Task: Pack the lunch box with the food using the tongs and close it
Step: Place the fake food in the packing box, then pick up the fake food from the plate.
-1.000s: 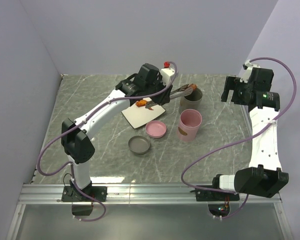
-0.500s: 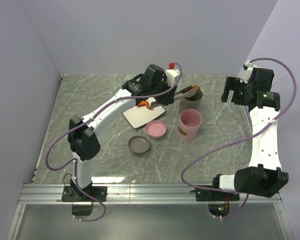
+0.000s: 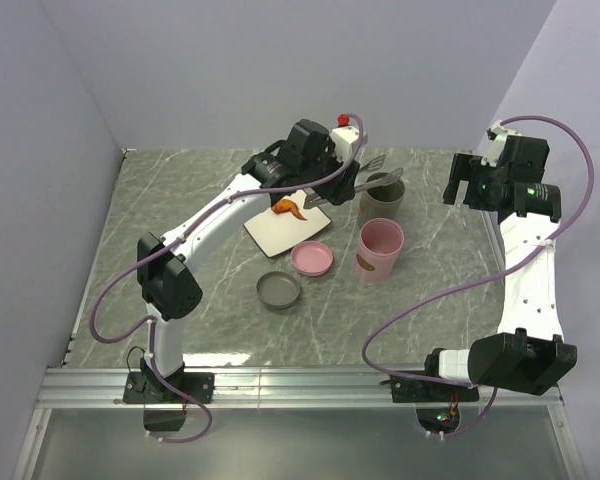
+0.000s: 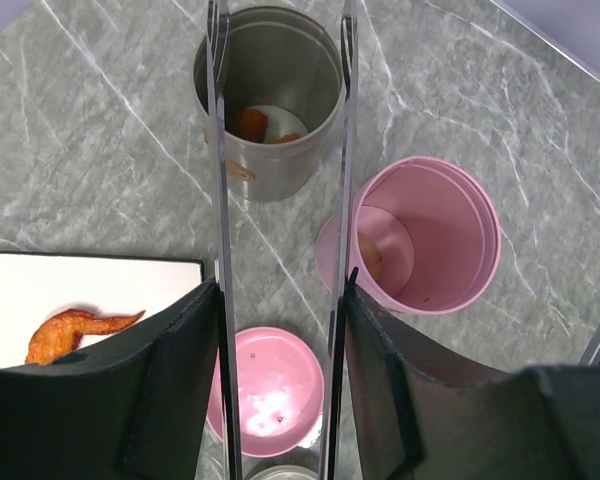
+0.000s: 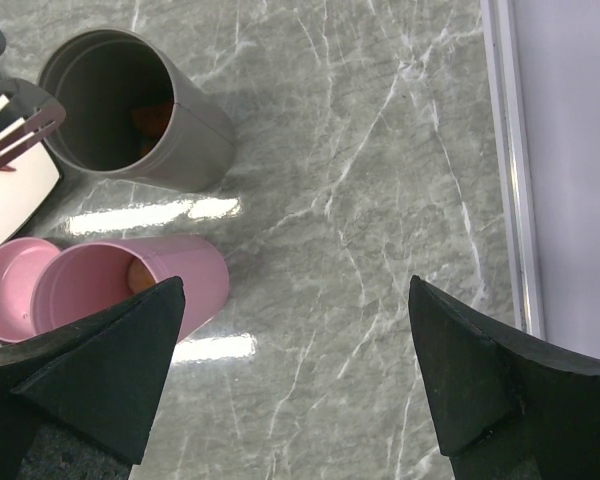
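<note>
Tongs [image 4: 220, 150]: clamped lengthwise inside my left gripper [image 4: 280, 290], their two arms sprung apart. The tips hang over the mouth of the grey canister [image 4: 285, 172] with nothing visible between them.
Right gripper [image 5: 292, 300]: jaws spread wide, holding nothing, hovering well apart from the work at the right side of the table [image 5: 380, 150].
Packed so far: orange pieces [image 4: 250, 122] lie at the bottom of the grey canister, and a beige ball [image 4: 370, 258] sits inside the pink canister [image 4: 460, 250] just beside it.
Left to pack: one fried chicken wing [image 4: 75, 330] on the white plate [image 4: 40, 290].
Lids: the pink lid [image 4: 270, 385] and grey lid [image 3: 279, 290] lie off on the table near the plate, so closing is not yet done.
Risk, tongs: the smooth metal arms could slide in my fingers if I ease the squeeze too far.
Risk, wing: it is curved and looks slick, so an off-centre pinch could twist it out over the table.
Risk, canisters: a low pass with the tips could clip a rim and topple one into the other, and nothing is steadying them.
</note>
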Robot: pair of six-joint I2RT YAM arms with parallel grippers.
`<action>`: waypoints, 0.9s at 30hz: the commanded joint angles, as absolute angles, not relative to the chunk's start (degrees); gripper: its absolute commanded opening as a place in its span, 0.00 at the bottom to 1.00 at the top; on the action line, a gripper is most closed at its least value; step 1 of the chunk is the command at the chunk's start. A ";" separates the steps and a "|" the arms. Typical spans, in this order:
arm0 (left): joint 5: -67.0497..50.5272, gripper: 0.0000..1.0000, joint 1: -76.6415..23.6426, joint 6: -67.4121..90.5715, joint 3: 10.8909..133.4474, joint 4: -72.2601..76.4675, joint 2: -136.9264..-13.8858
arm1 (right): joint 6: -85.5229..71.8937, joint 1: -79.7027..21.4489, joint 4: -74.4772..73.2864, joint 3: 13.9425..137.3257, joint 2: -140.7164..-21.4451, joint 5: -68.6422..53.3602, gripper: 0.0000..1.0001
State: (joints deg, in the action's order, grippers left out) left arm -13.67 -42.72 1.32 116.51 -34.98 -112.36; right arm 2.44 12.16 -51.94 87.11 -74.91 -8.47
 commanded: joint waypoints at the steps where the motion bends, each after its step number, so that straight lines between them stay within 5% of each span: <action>1: -13.97 0.55 -42.80 2.11 119.71 -34.89 -109.61 | 2.64 12.66 -51.77 89.65 -73.39 -8.53 1.00; 14: -30.04 0.56 -25.95 -7.64 100.91 -37.96 -91.68 | 3.25 12.74 -52.20 88.68 -73.13 -10.63 1.00; 27: -36.47 0.58 -11.87 -28.64 95.01 -49.83 -91.93 | 4.04 12.66 -52.82 88.77 -73.21 -13.01 1.00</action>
State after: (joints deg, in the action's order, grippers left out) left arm -32.88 -13.15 -22.61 95.72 -48.38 -91.70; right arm 3.11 12.21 -52.34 87.11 -74.78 -12.10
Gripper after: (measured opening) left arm 0.585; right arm 0.996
